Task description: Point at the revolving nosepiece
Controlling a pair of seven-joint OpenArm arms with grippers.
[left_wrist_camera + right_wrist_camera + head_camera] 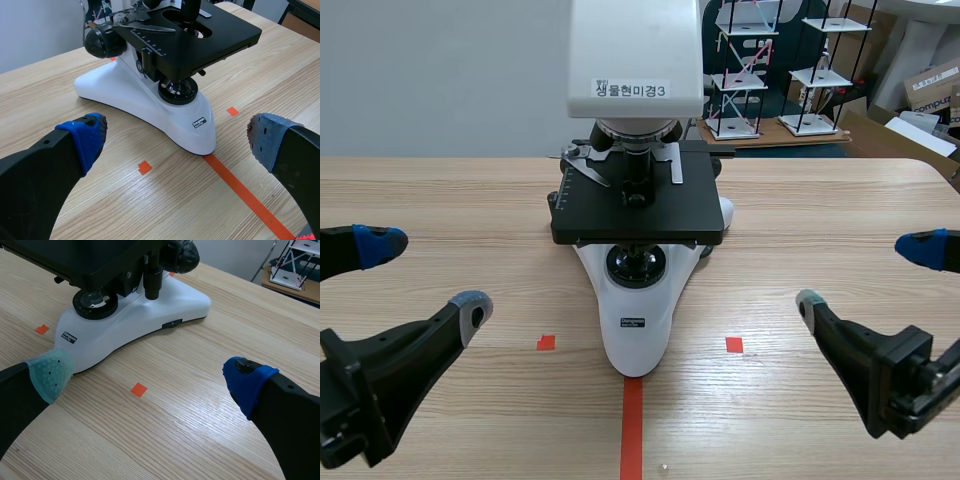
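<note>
Nothing is done yet: the left tool (425, 275) and right tool (868, 275) gape wide at the microscope's (635, 300) 8 and 4 o'clock, well apart from its seemingly half-hidden revolving nosepiece (635, 131).

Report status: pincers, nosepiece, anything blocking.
Left pincer open, right pincer open, both low beside microscope. Nosepiece untouched under white head. Stage juts out below it.

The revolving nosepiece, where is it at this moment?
In the scene view the revolving nosepiece is at the middle, directly under the microscope's white head and above the black stage.
</note>
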